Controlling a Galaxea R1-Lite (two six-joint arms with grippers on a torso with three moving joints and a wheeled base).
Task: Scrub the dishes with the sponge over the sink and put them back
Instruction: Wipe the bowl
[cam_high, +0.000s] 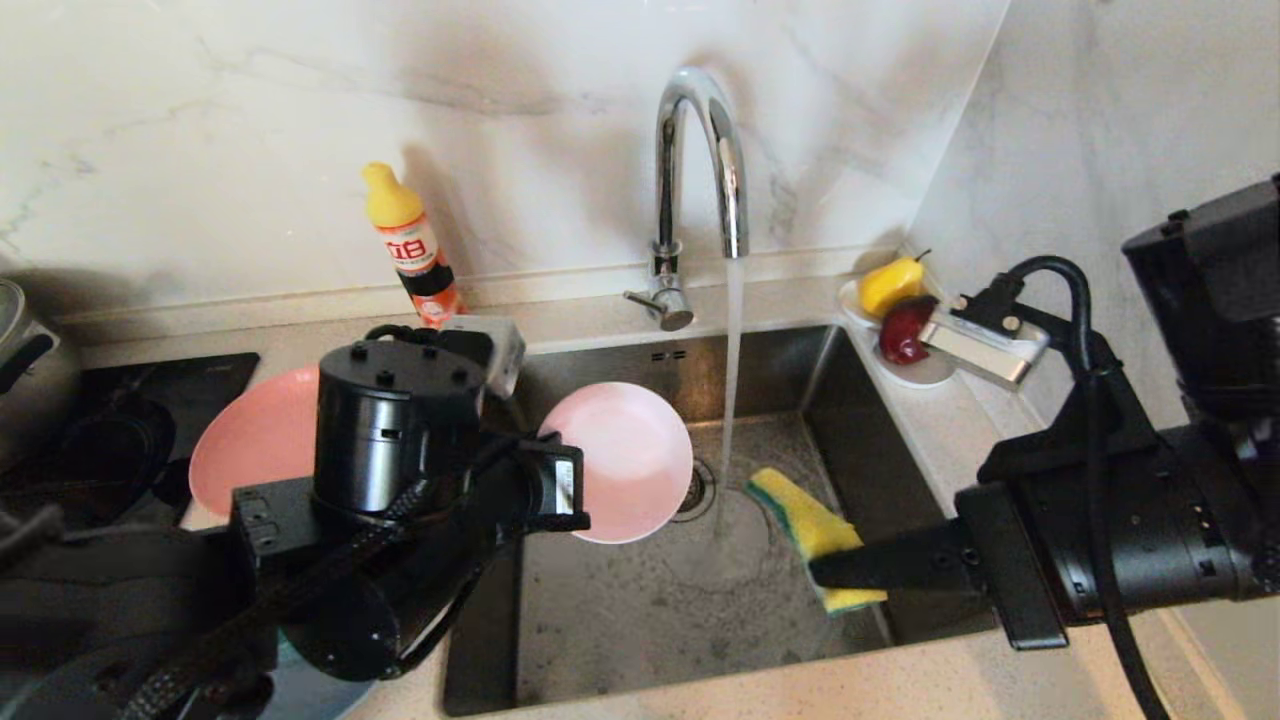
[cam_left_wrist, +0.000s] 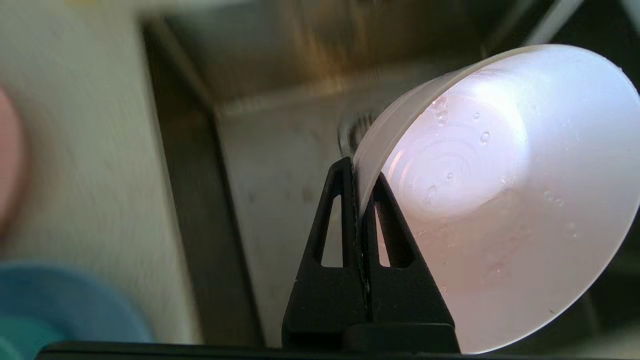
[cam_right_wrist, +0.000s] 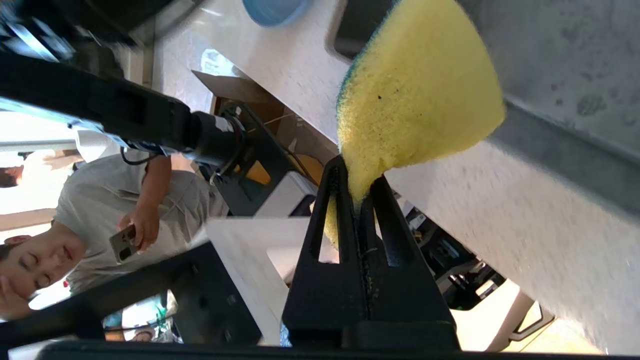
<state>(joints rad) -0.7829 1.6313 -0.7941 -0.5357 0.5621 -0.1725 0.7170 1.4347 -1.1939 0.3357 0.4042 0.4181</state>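
Yellow foam up close: the right tool (cam_right_wrist: 357, 200) has its fingers pinched tight on one corner of the sponge (cam_right_wrist: 420, 95), so most of the pad hangs free, probably to leave a broad scrubbing face. From the head camera the sponge (cam_high: 812, 530) sits low over the right side of the sink (cam_high: 640, 620), just beside the falling water, green scouring layer toward the stream.

Over on the left, the left tool (cam_left_wrist: 361, 200) is clamped on the rim of the pale pink bowl (cam_left_wrist: 500, 200), one finger inside, one outside. The bowl is tipped on edge with droplets on its inner face. In the head view the pale pink bowl (cam_high: 625, 460) hangs above the basin near the drain strainer (cam_high: 697, 488), likely so drips fall into the sink, not onto the desk (cam_high: 900, 690). Bowl and sponge are apart; scrubbing contact is not yet made.

Further left, the salmon-pink plate (cam_high: 250, 440) waits on the desk behind the arm, with something blue (cam_left_wrist: 65, 305) near the front edge. At the back, the chrome tap (cam_high: 700, 160) is running, a dish-soap bottle (cam_high: 412, 245) leans against the wall, and a pear (cam_high: 893, 283) sits on a white saucer (cam_high: 925, 372).
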